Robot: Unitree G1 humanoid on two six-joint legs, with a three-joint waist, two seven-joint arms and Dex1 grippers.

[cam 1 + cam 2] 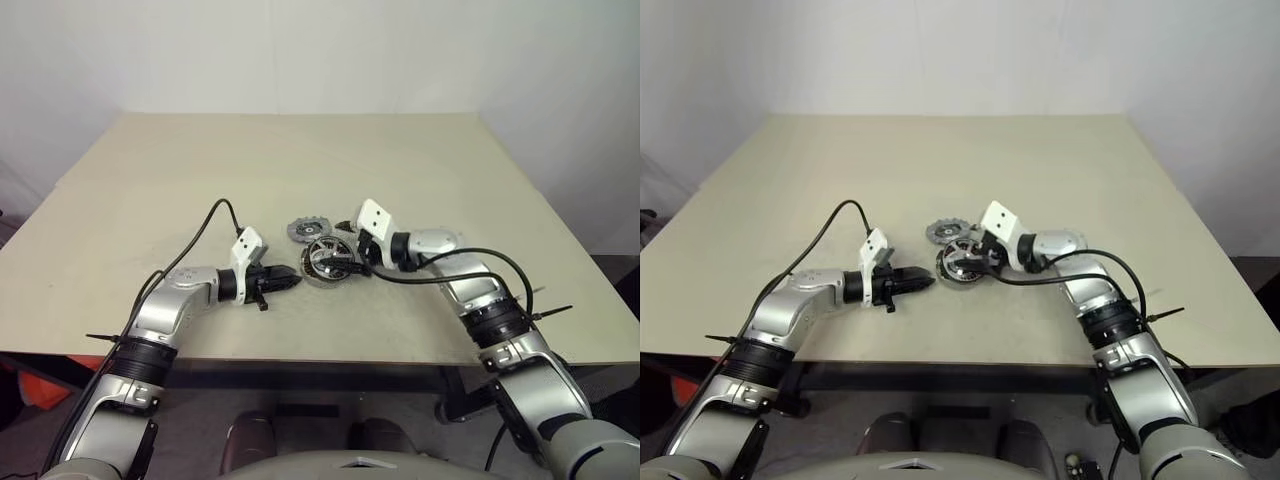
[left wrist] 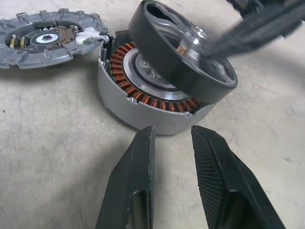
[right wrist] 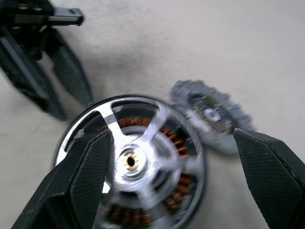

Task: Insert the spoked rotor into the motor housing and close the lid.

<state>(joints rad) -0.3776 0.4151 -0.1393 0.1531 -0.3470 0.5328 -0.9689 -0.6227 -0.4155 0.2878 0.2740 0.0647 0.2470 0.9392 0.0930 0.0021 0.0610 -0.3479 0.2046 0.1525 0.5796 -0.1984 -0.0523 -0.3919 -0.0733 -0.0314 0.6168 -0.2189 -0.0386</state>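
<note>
Looks like a bare lab or test bench to me: plain beige table (image 1: pixel 150 190) set against blank white walls (image 1: pixel 300 50), nothing domestic around. What I see on it is disassembled motor hardware: a motor housing (image 2: pixel 143 107) with exposed copper windings and a notched lid (image 2: pixel 45 40).

Dark grey spoked rotor (image 2: pixel 183 57) w/ silver spokes, brass hub. Silver-grey motor housing (image 2: pixel 143 102), copper-orange windings. Light grey notched lid (image 2: pixel 47 38). Black ribbed fingers (image 2: pixel 217 171). Beige table (image 1: pixel 150 200).
</note>
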